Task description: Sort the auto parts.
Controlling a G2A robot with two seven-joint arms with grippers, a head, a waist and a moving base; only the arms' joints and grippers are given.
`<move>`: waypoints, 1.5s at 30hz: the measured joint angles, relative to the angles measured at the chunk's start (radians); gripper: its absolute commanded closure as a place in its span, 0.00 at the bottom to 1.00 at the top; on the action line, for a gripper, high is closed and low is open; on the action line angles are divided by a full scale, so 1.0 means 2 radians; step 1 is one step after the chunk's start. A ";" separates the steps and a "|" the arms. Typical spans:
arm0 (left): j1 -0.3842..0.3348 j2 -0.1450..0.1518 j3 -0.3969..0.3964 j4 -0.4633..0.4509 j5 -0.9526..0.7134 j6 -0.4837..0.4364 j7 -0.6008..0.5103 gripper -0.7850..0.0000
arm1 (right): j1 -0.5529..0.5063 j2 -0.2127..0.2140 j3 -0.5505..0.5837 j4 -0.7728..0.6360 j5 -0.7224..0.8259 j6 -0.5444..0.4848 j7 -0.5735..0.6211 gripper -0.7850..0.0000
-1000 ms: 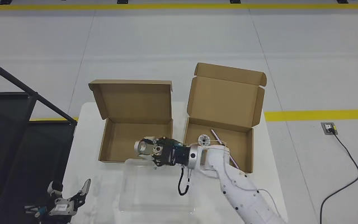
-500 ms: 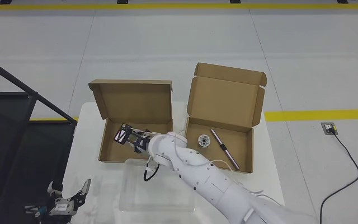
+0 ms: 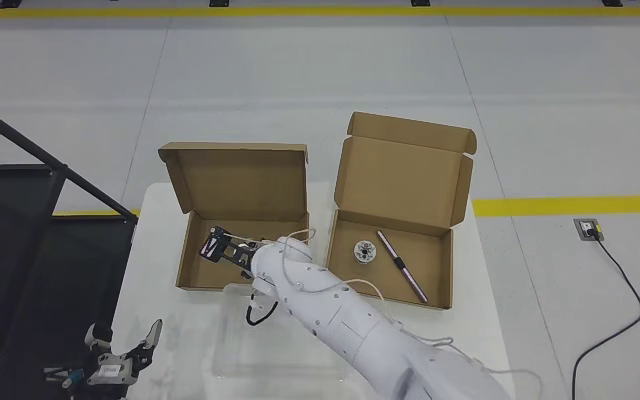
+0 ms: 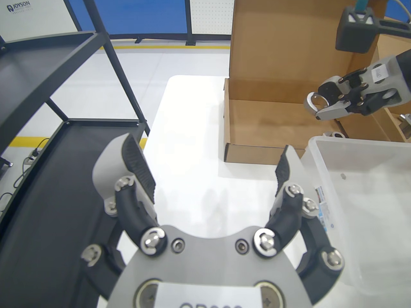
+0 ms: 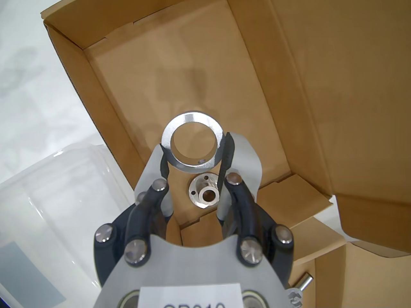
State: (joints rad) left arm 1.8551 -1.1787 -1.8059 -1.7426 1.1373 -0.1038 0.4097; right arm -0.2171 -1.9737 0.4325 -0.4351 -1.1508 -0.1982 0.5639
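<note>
Surface: white counter (image 3: 160,290). Two open cardboard boxes stand side by side at its far part, lids raised. A clear plastic bin (image 4: 362,144) sits just near of them.

Right gripper (image 5: 196,149): over the left box (image 3: 200,262), pinching a metal ring (image 5: 192,117) by its outer edge. The ring is held clear above the box floor. Below it, a flanged hub (image 5: 205,195) lies on the box floor, by the near wall.

Right box (image 3: 440,255): holds a small round part (image 3: 364,251) and a thin rod (image 3: 402,265), apart from each other.

Left gripper (image 4: 208,152): at the counter's near-left edge, fingers spread wide with nothing between them. A black rack (image 4: 48,75) stands just left of it.

Room: pale grey floor (image 3: 300,70) with a yellow line (image 3: 560,206) to the right and another at the far edge. A floor socket (image 3: 587,229) with a cable lies far right. Blue panels (image 4: 144,4) stand beyond the rack.
</note>
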 measured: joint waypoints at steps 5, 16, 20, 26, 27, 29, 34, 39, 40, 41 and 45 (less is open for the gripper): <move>-0.001 0.000 0.000 -0.001 0.002 0.000 -0.001 0.00 | -0.008 0.001 0.001 -0.002 -0.001 -0.004 -0.002 1.00; 0.001 -0.004 0.003 0.002 0.024 0.004 0.008 0.00 | -0.010 -0.012 0.002 0.031 -0.002 -0.060 0.031 1.00; 0.001 -0.005 0.002 0.003 0.024 0.004 0.009 0.00 | -0.008 -0.017 0.000 0.041 -0.003 -0.061 0.031 1.00; 0.002 -0.007 0.004 0.000 0.029 0.006 0.010 0.00 | -0.008 -0.018 -0.004 0.045 -0.003 -0.054 0.034 1.00; 0.002 -0.007 0.004 0.000 0.030 0.007 0.010 0.00 | -0.008 -0.018 -0.005 0.045 -0.002 -0.053 0.035 1.00; 0.002 -0.008 0.004 0.000 0.032 0.007 0.011 0.00 | -0.008 -0.018 -0.006 0.047 -0.001 -0.052 0.034 0.76; 0.002 -0.009 0.002 0.000 0.032 0.006 0.011 0.00 | -0.008 -0.018 -0.007 0.052 0.003 -0.054 0.027 0.64; 0.002 -0.011 0.001 0.001 0.033 0.006 0.012 0.00 | -0.007 -0.018 -0.009 0.054 0.007 -0.056 0.019 0.61; 0.002 -0.011 0.001 0.001 0.034 0.006 0.012 0.00 | -0.007 -0.018 -0.010 0.055 0.007 -0.056 0.017 0.60; 0.002 -0.011 0.001 0.001 0.034 0.006 0.012 0.00 | -0.007 -0.018 -0.011 0.055 0.007 -0.056 0.015 0.58; 0.002 -0.012 0.000 0.002 0.035 0.004 0.012 0.00 | -0.006 -0.018 -0.013 0.055 0.007 -0.055 0.010 0.33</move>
State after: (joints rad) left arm 1.8585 -1.2036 -1.8053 -1.7394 1.2073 -0.0951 0.4342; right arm -0.2294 -2.0089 0.4072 -0.3249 -1.1362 -0.3074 0.5840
